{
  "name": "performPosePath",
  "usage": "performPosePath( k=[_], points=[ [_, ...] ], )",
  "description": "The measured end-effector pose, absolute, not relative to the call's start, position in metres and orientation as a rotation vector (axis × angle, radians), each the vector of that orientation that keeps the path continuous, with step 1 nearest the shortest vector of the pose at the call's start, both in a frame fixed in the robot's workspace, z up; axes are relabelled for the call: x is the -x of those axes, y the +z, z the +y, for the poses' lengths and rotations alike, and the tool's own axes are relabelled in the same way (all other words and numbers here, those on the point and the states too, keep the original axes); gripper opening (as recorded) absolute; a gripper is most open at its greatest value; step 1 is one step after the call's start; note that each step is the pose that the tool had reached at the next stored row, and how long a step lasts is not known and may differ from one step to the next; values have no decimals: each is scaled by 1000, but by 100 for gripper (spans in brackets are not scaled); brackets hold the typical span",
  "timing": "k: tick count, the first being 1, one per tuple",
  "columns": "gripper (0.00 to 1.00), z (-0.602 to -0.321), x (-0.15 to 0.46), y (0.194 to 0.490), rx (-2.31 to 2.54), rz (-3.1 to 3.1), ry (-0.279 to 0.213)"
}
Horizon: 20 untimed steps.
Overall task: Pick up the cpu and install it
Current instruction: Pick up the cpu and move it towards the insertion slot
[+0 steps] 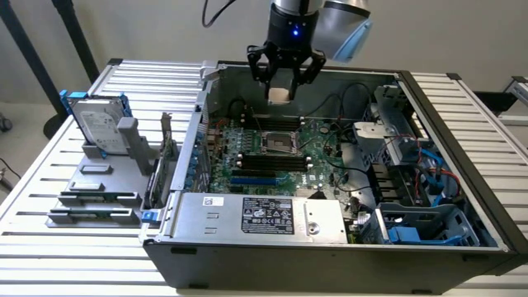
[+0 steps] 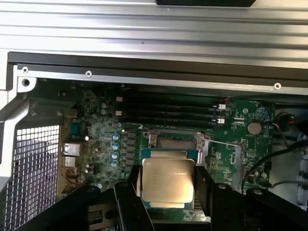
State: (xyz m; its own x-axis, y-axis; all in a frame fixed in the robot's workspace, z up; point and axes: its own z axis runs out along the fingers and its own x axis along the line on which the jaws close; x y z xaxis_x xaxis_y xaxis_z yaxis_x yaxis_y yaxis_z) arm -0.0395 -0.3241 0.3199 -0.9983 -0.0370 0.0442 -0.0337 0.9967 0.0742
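- Silvery-topped cpu (image 1: 279, 94), a small flat square chip, is clamped between the two black fingers of the gripper (image 1: 285, 79). The pincer is grasping it, with its jaws set wide against the chip's edges.
- From the exterior camera, the chip hangs in the air above the open computer case (image 1: 330, 260), over the far part of the green motherboard (image 1: 318, 139).
- Below it on the board sits the square processor socket (image 1: 279, 143). Chip and socket are apart.
- From the wrist camera, the chip's metal plate faces the lens between the fingers (image 2: 204, 187), and the socket shows just past its edge.
- On the slatted metal table (image 1: 148, 74), at the exterior view's left of the case, a hard drive (image 1: 97, 127) in a blue bracket stands upright on a grey holder.
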Motion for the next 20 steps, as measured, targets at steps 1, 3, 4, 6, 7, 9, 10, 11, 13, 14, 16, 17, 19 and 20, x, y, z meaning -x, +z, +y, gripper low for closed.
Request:
performPosePath(
  k=[1, 3, 4, 6, 7, 9, 10, 11, 13, 14, 16, 17, 19, 20],
  points=[
    [55, -324, 38, 318, -53, -3094, -113],
    [55, -324, 37, 315, -47, -3094, -112],
    [55, -324, 36, 313, -44, -3094, -111],
    [55, -324, 35, 309, -37, -3095, -110],
    [55, -324, 35, 308, -33, -3095, -109],
    [55, -324, 34, 304, -26, -3096, -107],
    [55, -324, 34, 302, -23, -3096, -106],
    [55, -324, 33, 300, -21, -3096, -105],
    [55, -324, 33, 297, -16, -3097, -102],
    [55, -324, 33, 295, -15, -3098, -101],
    [55, -324, 33, 292, -14, -3099, -97],
    [55, -324, 33, 290, -13, -3100, -95],
    [55, -324, 33, 287, -13, -3101, -91],
    [55, -324, 33, 285, -12, -3102, -89]
  ],
)
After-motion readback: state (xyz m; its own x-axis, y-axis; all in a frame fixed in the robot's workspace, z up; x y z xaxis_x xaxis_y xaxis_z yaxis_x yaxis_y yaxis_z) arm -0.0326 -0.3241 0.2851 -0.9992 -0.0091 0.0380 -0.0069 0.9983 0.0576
